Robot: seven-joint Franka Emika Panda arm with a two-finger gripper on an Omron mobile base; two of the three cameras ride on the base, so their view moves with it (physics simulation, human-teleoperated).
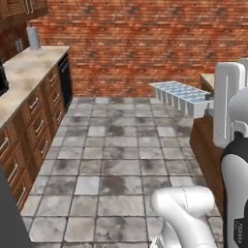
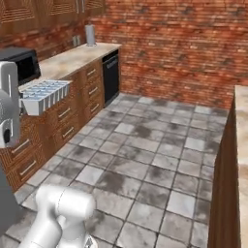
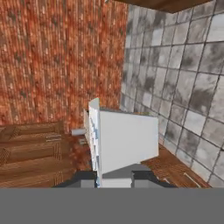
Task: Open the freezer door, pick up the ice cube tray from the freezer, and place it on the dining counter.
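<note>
Gripper (image 3: 114,180) closed on one end of the ice cube tray (image 1: 181,97) — tray held in the air over the tiled floor (image 1: 116,160), near the dining counter (image 1: 208,80).

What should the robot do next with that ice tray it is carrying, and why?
Probably carry it on toward the dining counter. The gripper is shut on the ice cube tray, which hangs in the air above the tiled floor, not yet over the stone top.
</note>
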